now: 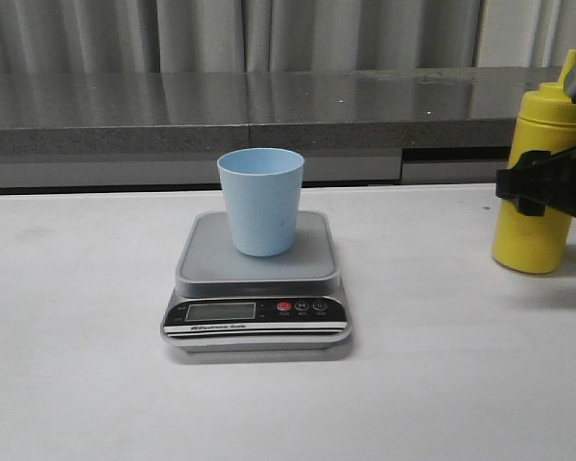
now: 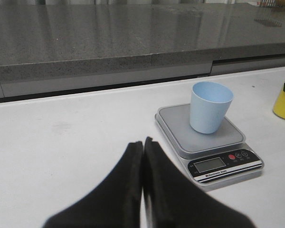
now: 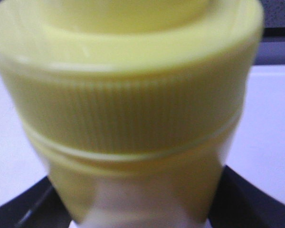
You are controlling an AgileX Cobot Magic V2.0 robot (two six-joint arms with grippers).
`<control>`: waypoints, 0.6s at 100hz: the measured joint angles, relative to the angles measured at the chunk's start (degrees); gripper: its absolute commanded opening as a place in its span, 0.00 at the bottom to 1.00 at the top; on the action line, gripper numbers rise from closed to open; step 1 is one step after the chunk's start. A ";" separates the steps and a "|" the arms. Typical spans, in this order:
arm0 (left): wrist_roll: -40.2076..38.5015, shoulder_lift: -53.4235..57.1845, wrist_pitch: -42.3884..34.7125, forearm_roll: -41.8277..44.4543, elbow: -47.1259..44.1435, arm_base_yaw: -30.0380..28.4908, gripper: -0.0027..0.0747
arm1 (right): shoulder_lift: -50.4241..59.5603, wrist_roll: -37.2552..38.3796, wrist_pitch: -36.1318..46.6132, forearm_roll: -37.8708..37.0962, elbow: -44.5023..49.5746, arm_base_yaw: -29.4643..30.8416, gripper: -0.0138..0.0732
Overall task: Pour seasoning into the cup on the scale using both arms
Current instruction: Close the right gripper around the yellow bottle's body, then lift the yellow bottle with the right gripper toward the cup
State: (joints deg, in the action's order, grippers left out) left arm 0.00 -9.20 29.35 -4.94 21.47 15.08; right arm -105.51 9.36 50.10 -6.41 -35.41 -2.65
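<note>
One yellow seasoning bottle [image 1: 540,182] upright on white worktop [image 1: 77,317], far right near frame edge, well apart from scale. Right gripper [image 1: 545,187] clamped round its body, fingers either side. One pale blue cup [image 1: 260,201] upright, centred on one grey scale [image 1: 256,288]. Left gripper [image 2: 143,161] clenched, fingers pressed together, holding nothing, above bare worktop beside scale.

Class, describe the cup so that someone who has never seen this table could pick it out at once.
On the white table, find the flat grey digital scale near the middle. The cup stands upright on its platform. It is a small, pale blue tumbler with no handle, unlike the taller yellow seasoning bottle off to the right.
</note>
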 measured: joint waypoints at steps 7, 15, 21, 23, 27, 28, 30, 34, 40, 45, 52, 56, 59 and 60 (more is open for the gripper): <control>0.00 0.00 0.00 0.00 0.00 0.00 0.01 | 0.00 0.03 0.71 -0.80 0.00 0.00 0.18; 0.00 0.00 -0.11 0.00 0.00 0.00 0.01 | 0.00 0.03 0.83 -2.52 0.00 0.00 0.18; 0.00 0.00 -0.11 0.00 0.00 0.00 0.01 | 0.37 0.03 0.58 -3.70 0.00 0.00 0.18; 0.00 0.00 -0.11 0.00 0.00 0.00 0.01 | 0.57 0.03 0.31 -4.07 0.00 0.00 0.18; 0.00 0.00 -0.11 0.00 0.00 0.00 0.01 | 1.37 0.03 -0.69 -4.72 0.00 -0.05 0.18; 0.00 0.00 -0.21 0.00 0.00 0.00 0.01 | 1.73 0.03 -0.93 -4.89 0.00 -0.05 0.18; 0.00 0.00 -0.18 0.00 0.00 0.00 0.01 | 2.29 0.03 -1.71 -5.07 0.00 -0.05 0.18; 0.00 0.00 -0.18 0.00 0.00 0.00 0.01 | 3.35 0.03 -3.67 -5.46 -0.10 -0.05 0.18; 0.00 0.00 -0.18 0.00 0.00 0.00 0.01 | 5.46 0.12 -7.35 -6.17 -0.45 -0.05 0.18; 0.00 0.00 -0.18 0.00 0.00 0.00 0.01 | 7.21 0.12 -11.36 -7.39 -1.26 -0.05 0.18; 0.00 0.00 -0.23 0.00 0.00 0.00 0.01 | 9.75 0.12 -18.06 -9.66 -2.95 -0.47 0.18; 0.00 0.00 -0.23 0.00 0.00 0.00 0.01 | 11.23 0.12 -22.37 -11.00 -4.25 -1.02 0.18; 0.00 0.00 -0.23 0.00 0.00 0.00 0.01 | 12.15 0.12 -25.14 -11.84 -5.23 -1.54 0.18; 0.00 0.00 -0.23 0.00 0.00 0.00 0.01 | 12.36 0.12 -26.56 -12.30 -5.75 -1.86 0.18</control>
State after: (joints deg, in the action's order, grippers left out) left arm 0.00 -9.20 29.12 -4.94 21.47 15.08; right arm -93.15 9.48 23.55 -18.70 -41.17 -4.51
